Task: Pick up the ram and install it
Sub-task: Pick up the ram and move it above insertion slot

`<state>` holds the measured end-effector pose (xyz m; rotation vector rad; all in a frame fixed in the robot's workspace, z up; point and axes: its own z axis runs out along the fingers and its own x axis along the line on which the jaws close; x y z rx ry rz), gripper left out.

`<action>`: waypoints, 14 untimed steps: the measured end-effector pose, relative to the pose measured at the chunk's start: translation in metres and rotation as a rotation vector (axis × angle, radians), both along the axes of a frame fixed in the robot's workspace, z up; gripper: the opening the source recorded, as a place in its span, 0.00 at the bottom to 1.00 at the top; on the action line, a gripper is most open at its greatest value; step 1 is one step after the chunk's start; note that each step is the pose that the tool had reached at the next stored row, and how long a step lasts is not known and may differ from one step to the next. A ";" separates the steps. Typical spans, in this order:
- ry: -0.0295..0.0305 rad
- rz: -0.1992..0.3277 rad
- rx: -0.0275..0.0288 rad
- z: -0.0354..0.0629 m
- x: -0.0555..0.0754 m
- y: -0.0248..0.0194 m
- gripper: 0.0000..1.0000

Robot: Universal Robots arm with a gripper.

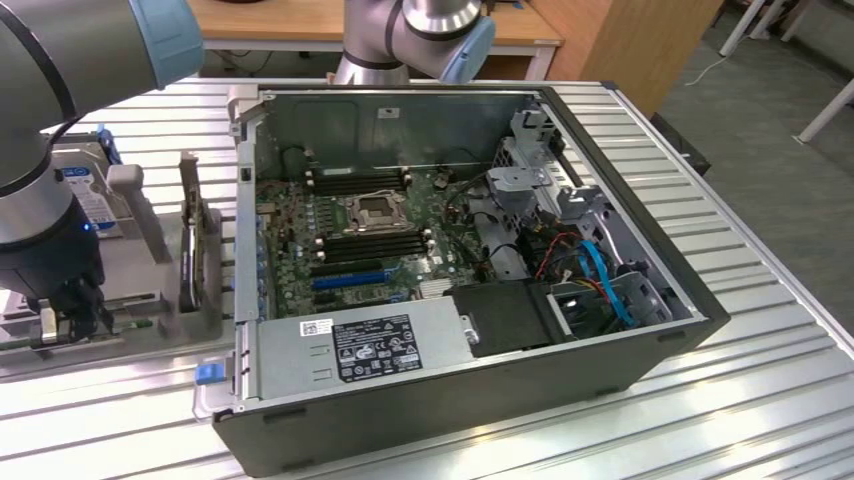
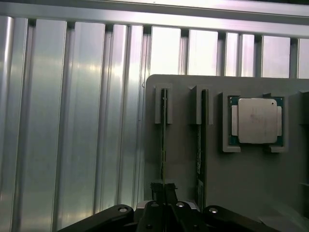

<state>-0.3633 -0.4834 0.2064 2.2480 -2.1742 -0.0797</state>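
Observation:
The ram (image 2: 164, 130) stands on its edge in a slot of a grey holder block (image 2: 182, 145), so I see it as a thin green strip. My gripper (image 2: 164, 189) is low over the middle of that stick, and its dark fingertips (image 2: 156, 187) are pinched together on the stick's edge. In the exterior view the gripper (image 1: 70, 325) reaches down onto the grey holder (image 1: 147, 300) at the exterior view's left, beside the open computer case (image 1: 667, 330). Inside the case the motherboard's black memory slots (image 1: 358, 180) lie next to the CPU socket (image 1: 374, 210).
A second green stick (image 2: 200, 145) stands in the neighbouring slot of the holder, and a square silver CPU chip (image 2: 257, 121) lies in a pocket beside it. The ribbed metal table (image 2: 72, 121) surrounds the holder. The power supply (image 1: 360, 345) and cables (image 1: 601, 280) fill the case's near side.

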 end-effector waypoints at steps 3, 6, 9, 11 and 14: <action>0.0001 0.000 -0.0001 0.0017 0.000 0.0000 0.12; 0.0002 0.000 -0.0002 0.0038 0.000 0.0000 0.12; 0.0001 0.000 -0.0001 0.0061 0.000 0.0000 0.12; 0.0001 0.000 -0.0001 0.0079 0.000 0.0000 0.12; 0.0001 0.000 -0.0001 0.0108 0.000 0.0000 0.12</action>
